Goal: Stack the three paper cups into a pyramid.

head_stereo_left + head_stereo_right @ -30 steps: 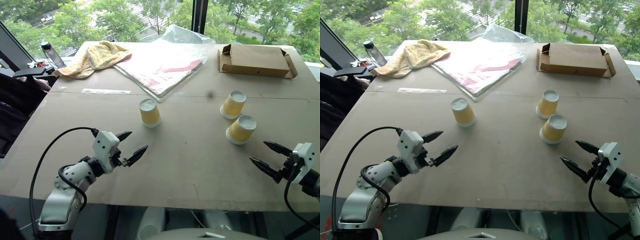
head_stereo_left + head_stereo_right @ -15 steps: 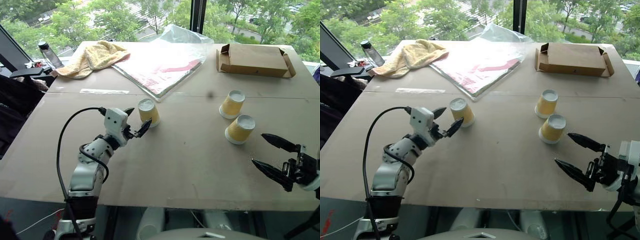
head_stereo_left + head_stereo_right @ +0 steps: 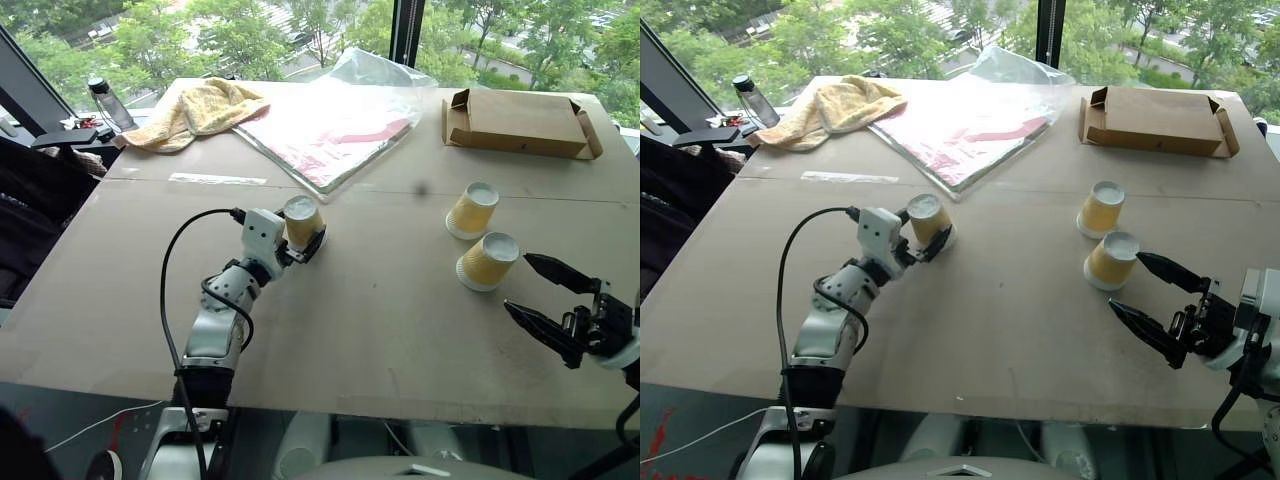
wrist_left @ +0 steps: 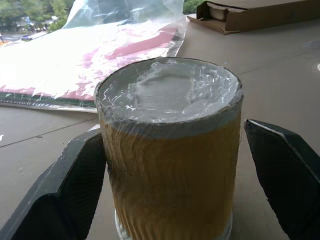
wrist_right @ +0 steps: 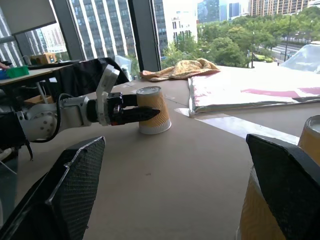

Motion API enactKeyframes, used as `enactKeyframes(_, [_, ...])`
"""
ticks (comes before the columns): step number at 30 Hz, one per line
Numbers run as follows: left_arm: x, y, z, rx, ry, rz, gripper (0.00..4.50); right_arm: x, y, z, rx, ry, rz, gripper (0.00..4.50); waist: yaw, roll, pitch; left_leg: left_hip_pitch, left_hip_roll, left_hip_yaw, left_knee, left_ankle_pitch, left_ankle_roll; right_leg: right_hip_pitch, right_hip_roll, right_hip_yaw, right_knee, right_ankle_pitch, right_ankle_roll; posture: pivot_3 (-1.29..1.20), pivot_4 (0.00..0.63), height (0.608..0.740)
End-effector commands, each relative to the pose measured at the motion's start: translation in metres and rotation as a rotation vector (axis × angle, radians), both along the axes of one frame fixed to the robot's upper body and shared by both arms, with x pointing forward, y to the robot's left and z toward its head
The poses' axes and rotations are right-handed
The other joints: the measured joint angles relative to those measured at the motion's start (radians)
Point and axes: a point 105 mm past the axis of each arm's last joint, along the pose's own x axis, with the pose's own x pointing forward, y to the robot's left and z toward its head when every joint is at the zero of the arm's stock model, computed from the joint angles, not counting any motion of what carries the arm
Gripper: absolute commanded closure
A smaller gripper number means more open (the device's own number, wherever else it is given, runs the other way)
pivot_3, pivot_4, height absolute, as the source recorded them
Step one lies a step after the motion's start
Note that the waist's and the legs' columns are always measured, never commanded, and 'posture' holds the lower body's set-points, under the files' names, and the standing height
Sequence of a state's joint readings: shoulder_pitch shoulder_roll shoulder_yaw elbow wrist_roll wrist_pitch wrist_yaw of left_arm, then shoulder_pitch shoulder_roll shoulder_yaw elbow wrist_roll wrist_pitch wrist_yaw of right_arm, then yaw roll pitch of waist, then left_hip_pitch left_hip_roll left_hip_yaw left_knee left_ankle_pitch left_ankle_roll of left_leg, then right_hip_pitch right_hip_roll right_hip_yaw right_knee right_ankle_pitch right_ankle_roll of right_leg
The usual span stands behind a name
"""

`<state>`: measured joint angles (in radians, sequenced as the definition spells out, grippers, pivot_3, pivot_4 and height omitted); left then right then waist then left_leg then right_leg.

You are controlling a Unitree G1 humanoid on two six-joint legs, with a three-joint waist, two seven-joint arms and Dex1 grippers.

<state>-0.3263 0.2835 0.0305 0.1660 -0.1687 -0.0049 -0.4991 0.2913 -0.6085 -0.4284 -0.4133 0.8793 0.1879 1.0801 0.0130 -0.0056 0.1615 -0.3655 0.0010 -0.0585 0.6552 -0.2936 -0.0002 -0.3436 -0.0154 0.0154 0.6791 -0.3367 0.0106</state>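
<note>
At the far left edge of the counter stands a dark bottle, with a yellow towel bunched just beside it. Nearer the middle, the left gripper reaches level across the counter, and its jaws stand open on either side of an upside-down paper cup; in the left wrist view one finger lies against the cup's side while the other stands a little apart, so the cup is bracketed, not squeezed. Behind that cup lies a flat clear plastic bag with pink and white contents. Further right, a shallow brown cardboard box sits near the far edge. Below it, the second cup and the third cup stand inverted, close together but not stacked, well apart from the first. At the right, the right gripper hovers above the counter just beside the third cup, its jaws spread wide and holding nothing.
</note>
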Motion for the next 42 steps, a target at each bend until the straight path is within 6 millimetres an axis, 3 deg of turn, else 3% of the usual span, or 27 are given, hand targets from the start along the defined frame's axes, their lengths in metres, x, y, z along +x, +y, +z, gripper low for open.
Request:
enactKeyframes(1, [0.005,-0.004,0.011,-0.016,-0.057,0.0,0.11,-0.001,0.001,0.0,-0.024,-0.034,0.005,0.0,0.0,0.0,0.0,0.0,0.0,0.0,0.0,0.0,0.0,0.0,0.0,0.0,0.0,0.0,0.0,0.0,0.15,0.74])
enactKeyframes(5, [0.007,-0.008,0.015,-0.029,-0.083,-0.009,0.11,-0.002,0.001,-0.008,-0.041,-0.023,0.002,0.0,0.0,0.0,0.0,0.0,0.0,0.0,0.0,0.0,0.0,0.0,0.0,0.0,0.0,0.0,0.0,0.0,0.15,0.74])
enactKeyframes(12, [-0.007,-0.018,0.017,-0.012,-0.071,-0.122,2.22,-0.004,0.001,-0.01,-0.045,-0.021,0.001,0.0,-0.002,0.0,0.0,0.0,0.0,0.0,0.0,0.0,0.0,0.0,0.0,0.0,0.0,0.0,0.0,0.0,0.15,0.74])
enactKeyframes(18, [-0.058,-0.048,0.005,0.091,0.027,-0.489,2.22,-0.002,-0.006,-0.005,-0.048,-0.029,-0.008,0.0,-0.001,0.0,0.0,0.0,0.0,0.0,0.0,0.0,0.0,0.0,0.0,0.0,0.0,0.0,0.0,0.0,0.15,0.74])
enactKeyframes(21, [-0.072,-0.062,-0.004,0.152,0.058,-0.603,2.22,-0.004,-0.011,-0.007,-0.056,-0.022,-0.015,0.0,0.002,0.0,0.0,0.0,0.0,0.0,0.0,0.0,0.0,0.0,0.0,0.0,0.0,0.0,0.0,0.0,0.15,0.74])
enactKeyframes(32, [-0.086,-0.115,-0.011,0.175,0.029,-0.827,2.22,-0.029,-0.021,-0.015,-0.134,0.045,0.016,0.0,-0.002,0.001,0.0,0.0,0.0,0.0,0.002,0.0,0.0,0.001,0.0,0.0,0.0,0.0,0.0,0.0,0.15,0.74])
enactKeyframes(40, [-0.085,-0.119,-0.015,0.197,0.028,-0.84,2.22,-0.033,-0.02,-0.009,-0.132,0.03,0.022,0.0,-0.001,0.001,0.0,0.001,0.0,0.0,0.002,-0.001,0.002,0.001,0.001,0.0,0.001,0.0,0.0,0.0,0.15,0.74])
enactKeyframes(42, [-0.087,-0.118,-0.014,0.184,0.029,-0.849,1.35,-0.034,-0.019,-0.009,-0.134,0.028,0.033,0.0,-0.001,0.001,0.0,0.001,0.0,0.0,0.002,-0.001,0.002,0.001,0.001,0.001,0.001,0.0,0.0,0.0,0.15,0.74])
